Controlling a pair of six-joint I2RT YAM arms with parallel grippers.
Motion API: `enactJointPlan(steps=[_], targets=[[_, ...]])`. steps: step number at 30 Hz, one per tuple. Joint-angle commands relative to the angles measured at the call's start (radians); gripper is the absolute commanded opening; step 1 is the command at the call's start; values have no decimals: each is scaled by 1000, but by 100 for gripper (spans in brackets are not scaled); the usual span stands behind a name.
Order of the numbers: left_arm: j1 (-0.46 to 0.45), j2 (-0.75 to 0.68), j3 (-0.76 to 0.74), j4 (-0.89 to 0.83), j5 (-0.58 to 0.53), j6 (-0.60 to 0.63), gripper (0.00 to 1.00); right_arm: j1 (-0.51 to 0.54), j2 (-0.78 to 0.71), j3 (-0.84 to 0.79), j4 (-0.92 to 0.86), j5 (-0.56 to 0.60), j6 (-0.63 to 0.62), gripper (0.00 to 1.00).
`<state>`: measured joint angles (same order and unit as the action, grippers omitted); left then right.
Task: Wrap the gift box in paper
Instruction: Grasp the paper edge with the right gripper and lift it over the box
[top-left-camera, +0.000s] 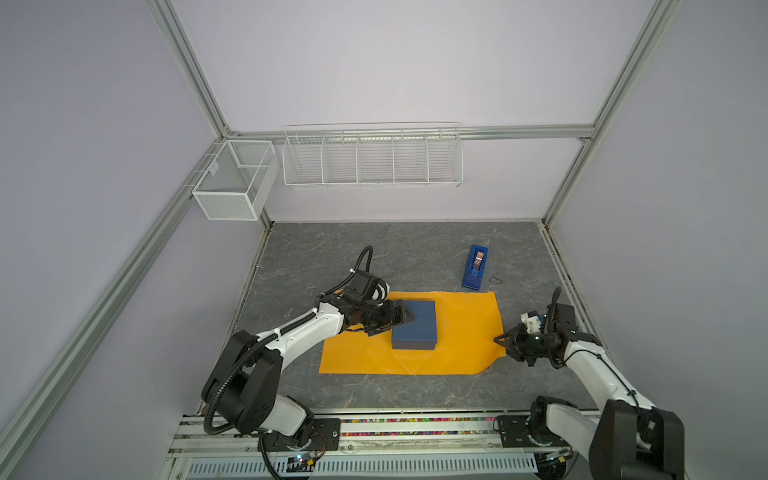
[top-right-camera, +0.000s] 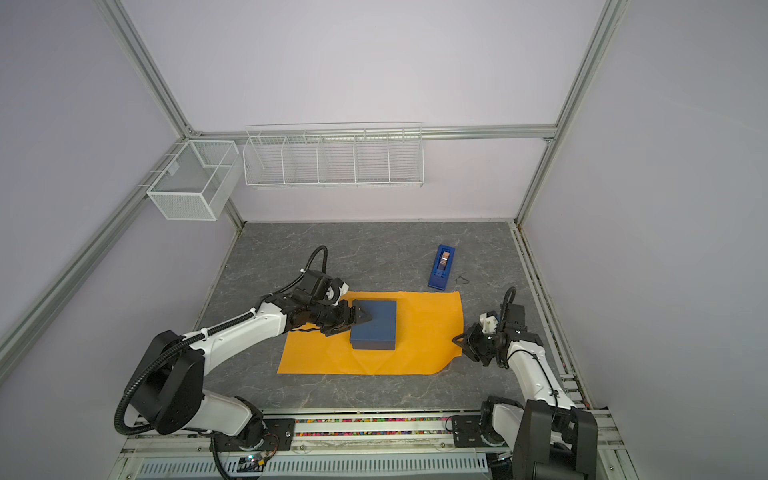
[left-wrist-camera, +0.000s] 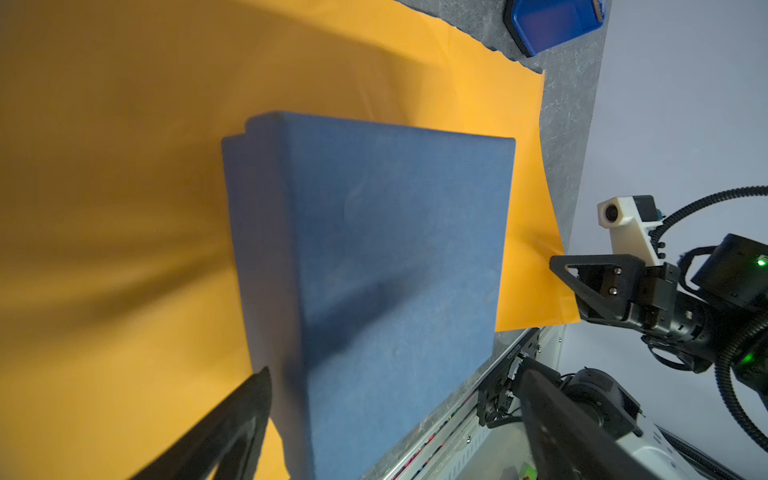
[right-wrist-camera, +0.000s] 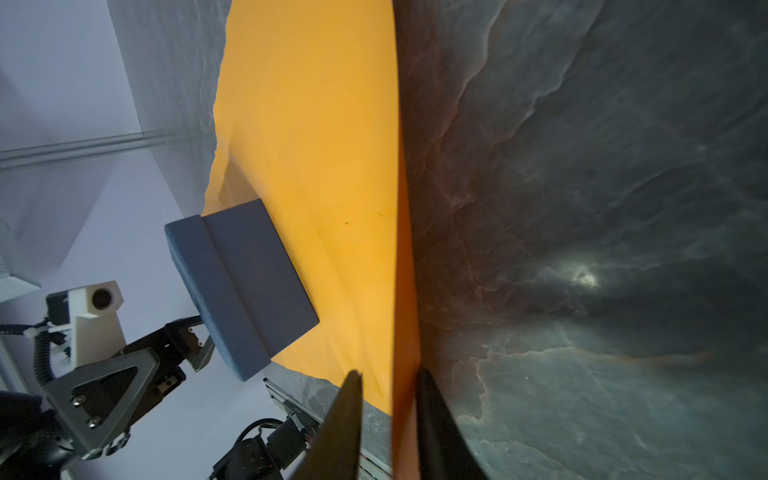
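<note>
Though spread wide w/ nothing held, hangs right at left side of low dark-navy matte cardboard gift box (top-left-camera: 415, 328), re left gripper (top-left-camera: 397, 323). Re box: lies flat on large plain orange wrapping paper (top-left-camera: 465, 332), at about sheet's middle. Re right gripper (right-wrist-camera: 388, 378): nearly closed, pinches paper's right edge.

I am driving a robotics lab cell: pale lilac panel walls (top-left-camera: 374, 62) framed in silver aluminium extrusion rails (top-left-camera: 197, 79), a grey marble-patterned tabletop (top-left-camera: 407, 257), white wire-mesh bins (top-left-camera: 232, 183) hung upper left of the frame, and two white-and-black robot arms (top-left-camera: 307, 327) bolted to a slotted metal rail (top-left-camera: 415, 428) along the bottom edge.
</note>
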<state>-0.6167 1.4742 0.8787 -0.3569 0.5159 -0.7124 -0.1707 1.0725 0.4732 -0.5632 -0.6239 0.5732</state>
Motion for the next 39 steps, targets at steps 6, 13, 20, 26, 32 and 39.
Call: enactJointPlan(steps=[6,13,20,26,32,39], targets=[[13,-39,75,-115,-70,82,93,122,-92,93,-25,39,34,7],[13,-77,106,-30,-21,20,91,383,-97,204,13,140,99,7],[-44,-39,158,51,-17,-44,86,709,63,336,90,255,153,7],[-105,-2,166,131,-52,-119,78,850,185,399,150,287,175,7],[-120,40,170,167,-60,-153,68,924,249,445,188,295,192,7],[-124,46,177,63,-177,-118,57,965,293,470,189,295,183,7]])
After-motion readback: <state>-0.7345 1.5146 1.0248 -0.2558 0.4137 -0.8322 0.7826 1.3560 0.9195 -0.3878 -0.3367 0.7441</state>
